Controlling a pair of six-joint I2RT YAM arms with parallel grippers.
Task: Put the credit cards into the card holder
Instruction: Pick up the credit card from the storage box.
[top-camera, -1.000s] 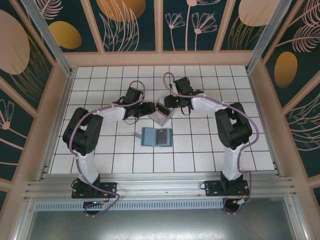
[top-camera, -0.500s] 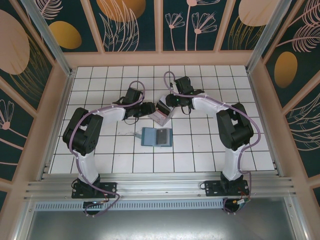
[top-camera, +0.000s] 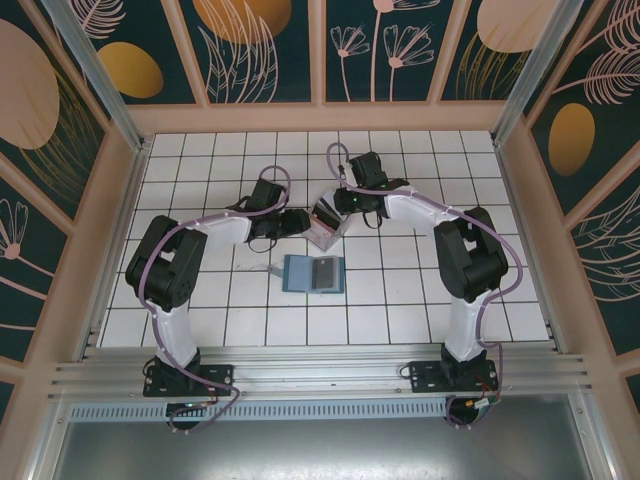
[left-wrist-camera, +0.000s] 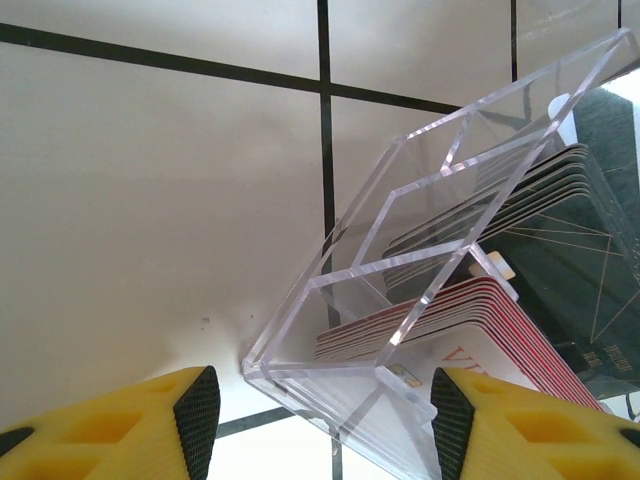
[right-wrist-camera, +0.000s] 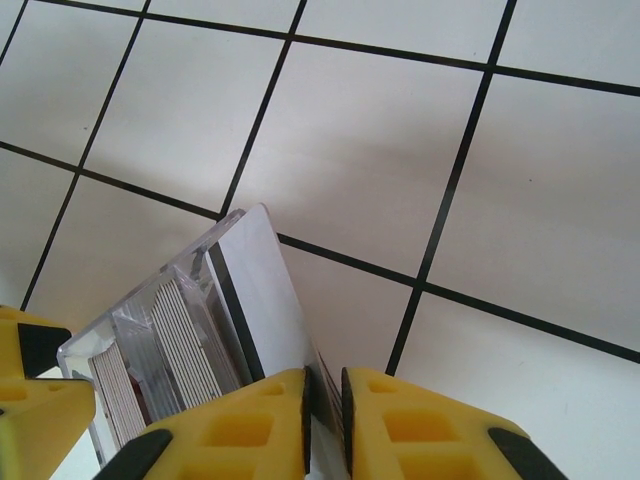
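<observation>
Since a second ago the right arm (top-camera: 455, 250) has drawn back a little from the clear box (top-camera: 322, 228), and its fingers have come together. On the tiled table (top-camera: 200, 300) the wallet (top-camera: 297, 273) lies open, on the side of the box nearer the arm bases and apart from both grippers, with one dark card (top-camera: 326, 273) lying on it. The step in hand, as I judge it, is drawing the next card out of the box. My left gripper (left-wrist-camera: 322, 400) stands half spread with the tilted box between its fingers, not gripping it; dark and red cards (left-wrist-camera: 520, 260) stand packed inside. My right gripper (right-wrist-camera: 325, 410) is pressed almost together, pinching the edge of one pale card (right-wrist-camera: 255, 300) with a black stripe, which sticks out of the box. Next I must pull this card straight out, without dragging its neighbours, and carry it to the wallet.
</observation>
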